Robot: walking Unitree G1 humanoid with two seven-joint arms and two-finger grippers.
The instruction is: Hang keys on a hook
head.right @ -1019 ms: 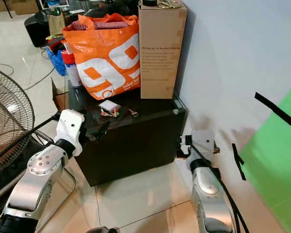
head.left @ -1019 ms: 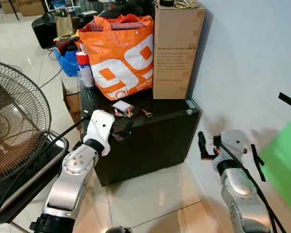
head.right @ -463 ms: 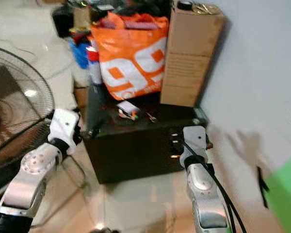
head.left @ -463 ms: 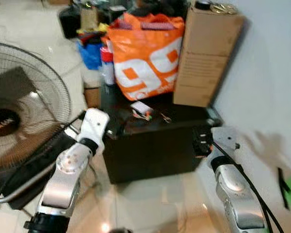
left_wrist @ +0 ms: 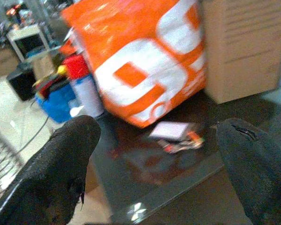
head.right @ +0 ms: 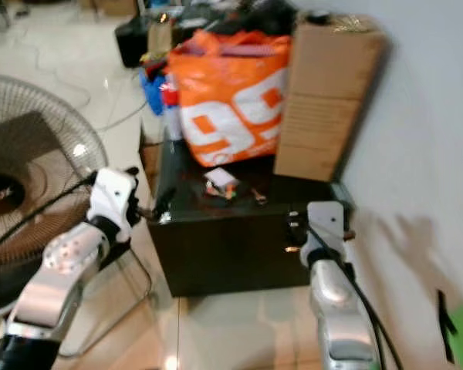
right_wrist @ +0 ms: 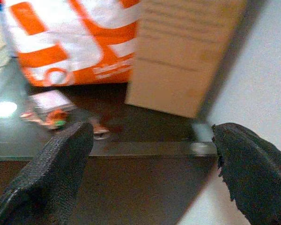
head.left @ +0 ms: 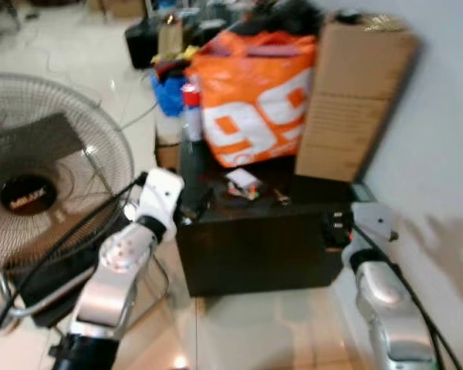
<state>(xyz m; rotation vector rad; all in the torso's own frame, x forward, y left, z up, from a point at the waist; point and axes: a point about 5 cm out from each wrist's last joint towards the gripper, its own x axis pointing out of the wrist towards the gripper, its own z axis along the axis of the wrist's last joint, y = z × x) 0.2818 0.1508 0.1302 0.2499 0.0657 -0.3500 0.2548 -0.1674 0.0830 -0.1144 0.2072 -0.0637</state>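
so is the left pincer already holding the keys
No, the left pincer is open and empty, with the small bunch of keys with a white tag lying on the dark glossy cabinet top ahead.

Both silver arms reach forward, elbows bent. The left gripper is raised at the robot's left; its two black fingers stand wide apart with nothing between them. The right gripper is held lower on the robot's right, its fingers likewise spread wide and holding nothing. Cables trail along both forearms.
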